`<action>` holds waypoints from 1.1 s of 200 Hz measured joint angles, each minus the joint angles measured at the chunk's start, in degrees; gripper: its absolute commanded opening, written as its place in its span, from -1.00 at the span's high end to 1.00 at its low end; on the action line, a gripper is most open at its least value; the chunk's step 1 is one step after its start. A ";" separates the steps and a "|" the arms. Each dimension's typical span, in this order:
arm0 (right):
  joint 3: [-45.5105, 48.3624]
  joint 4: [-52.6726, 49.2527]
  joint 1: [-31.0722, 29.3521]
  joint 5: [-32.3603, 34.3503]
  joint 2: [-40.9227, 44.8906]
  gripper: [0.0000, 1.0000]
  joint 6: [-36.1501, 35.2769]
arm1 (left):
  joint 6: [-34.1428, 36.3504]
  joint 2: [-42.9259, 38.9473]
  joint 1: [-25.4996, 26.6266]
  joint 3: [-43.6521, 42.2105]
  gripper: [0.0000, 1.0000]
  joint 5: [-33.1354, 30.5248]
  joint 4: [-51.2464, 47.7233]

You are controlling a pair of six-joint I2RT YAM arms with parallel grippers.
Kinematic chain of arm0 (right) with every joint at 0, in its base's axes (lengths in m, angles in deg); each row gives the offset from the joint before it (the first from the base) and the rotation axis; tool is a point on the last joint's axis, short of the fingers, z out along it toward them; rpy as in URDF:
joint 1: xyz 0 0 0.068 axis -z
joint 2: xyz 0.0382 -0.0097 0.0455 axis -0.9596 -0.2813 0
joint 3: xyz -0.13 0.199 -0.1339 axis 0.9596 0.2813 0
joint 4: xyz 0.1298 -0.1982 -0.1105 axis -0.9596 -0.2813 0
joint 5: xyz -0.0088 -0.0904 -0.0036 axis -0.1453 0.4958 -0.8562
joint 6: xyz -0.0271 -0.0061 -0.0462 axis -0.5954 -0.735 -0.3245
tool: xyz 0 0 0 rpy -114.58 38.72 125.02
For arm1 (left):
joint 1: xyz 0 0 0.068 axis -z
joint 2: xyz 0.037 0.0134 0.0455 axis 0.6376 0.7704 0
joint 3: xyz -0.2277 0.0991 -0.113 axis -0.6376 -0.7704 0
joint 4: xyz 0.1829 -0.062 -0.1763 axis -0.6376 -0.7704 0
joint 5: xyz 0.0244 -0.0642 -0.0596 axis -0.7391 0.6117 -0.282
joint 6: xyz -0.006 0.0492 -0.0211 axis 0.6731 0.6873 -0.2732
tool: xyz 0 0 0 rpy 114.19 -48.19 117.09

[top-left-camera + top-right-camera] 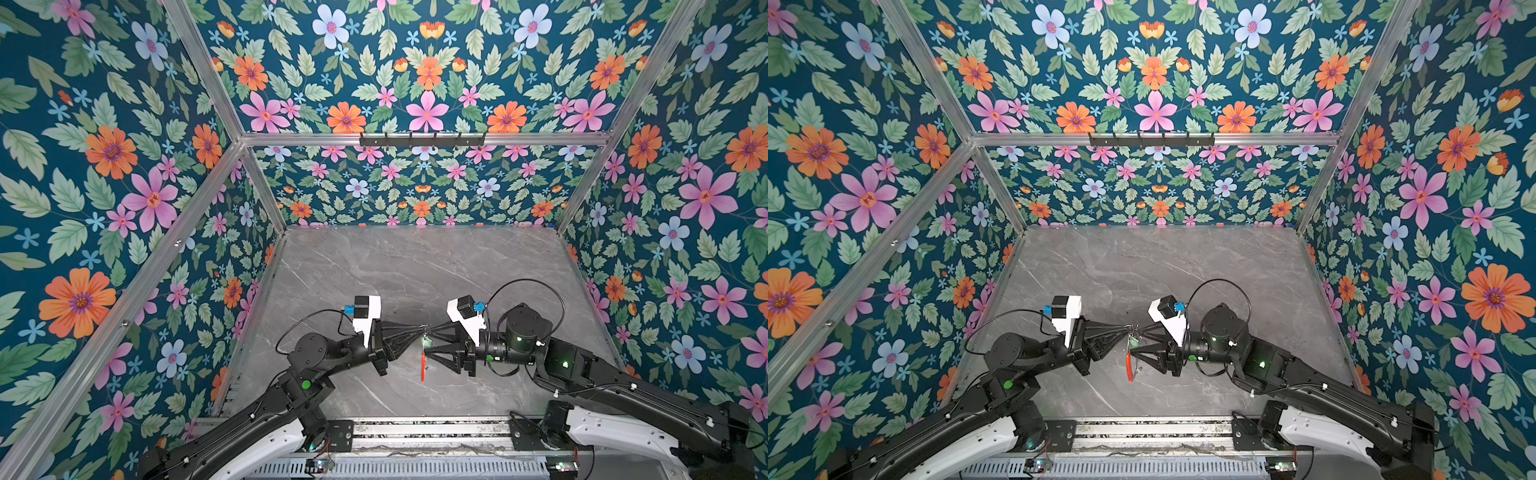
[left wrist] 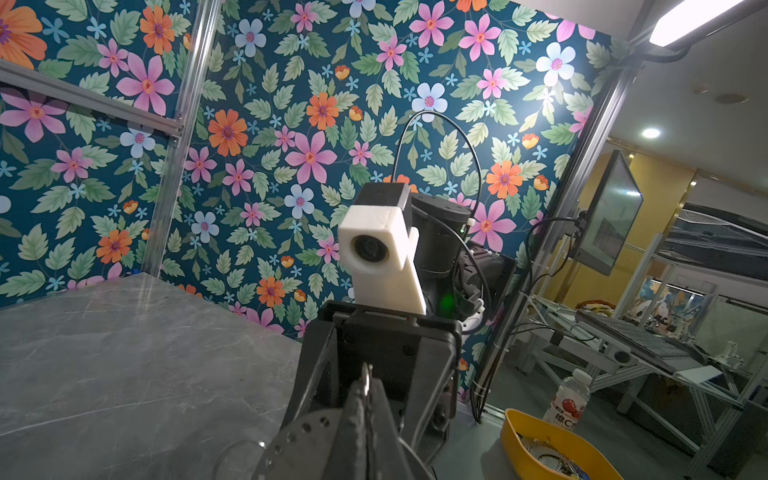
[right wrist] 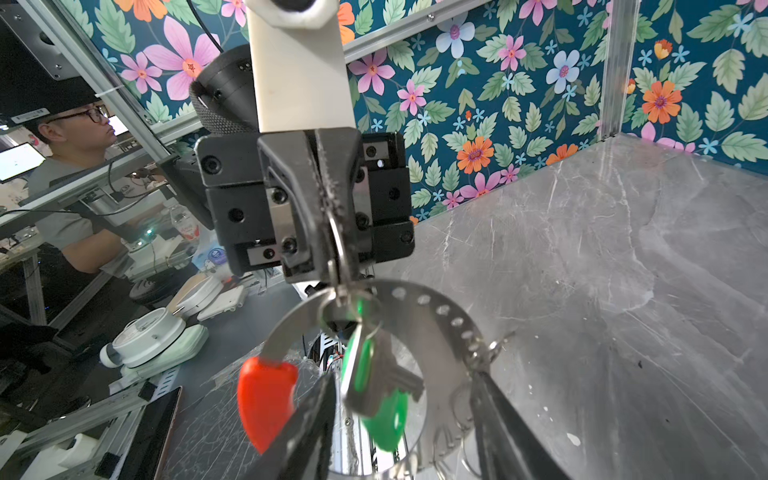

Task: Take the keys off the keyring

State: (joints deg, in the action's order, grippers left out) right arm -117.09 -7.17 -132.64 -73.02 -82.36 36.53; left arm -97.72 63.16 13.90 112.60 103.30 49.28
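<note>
The keyring is a flat grey perforated ring that hangs on edge above the table. Its red segment points down. My left gripper is shut on a small silver loop at the ring's top. A silver metal key with a green tag dangles from that loop. My right gripper faces the left one. It is open, with one finger on each side of the hanging key. More silver loops sit beside one finger.
The grey marble table is boxed in by flowered walls and aluminium posts. A black hook rail runs along the back wall. Beyond the right edge stand a yellow bowl and a bottle. A person sits outside the frame.
</note>
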 measured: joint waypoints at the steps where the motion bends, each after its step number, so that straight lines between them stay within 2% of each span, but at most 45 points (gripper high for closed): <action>1: -0.04 0.00 0.00 0.00 -0.04 -0.07 0.00 | 0.00 0.02 0.00 0.00 1.00 0.02 0.04; 16: -0.46 0.00 0.00 -0.07 -0.31 -0.05 -0.15 | -0.28 0.48 0.00 0.00 1.00 0.26 0.37; 31: -1.11 0.00 0.00 -0.02 -0.59 0.04 -0.24 | -0.98 0.70 0.00 0.00 1.00 0.57 0.55; 105: -2.25 -0.55 0.00 -0.96 -1.25 1.00 -1.25 | -1.18 0.37 -0.02 0.02 1.00 -0.07 0.66; 220: -15.67 -21.57 1.92 -1.46 -3.28 1.00 -7.30 | 4.09 -0.87 -0.02 6.88 1.00 3.32 -17.29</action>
State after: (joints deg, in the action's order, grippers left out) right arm -132.76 -28.74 -130.72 -74.49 -85.64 29.23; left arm -93.64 62.29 13.88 119.49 106.62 32.00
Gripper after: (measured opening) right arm 0.065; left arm 0.050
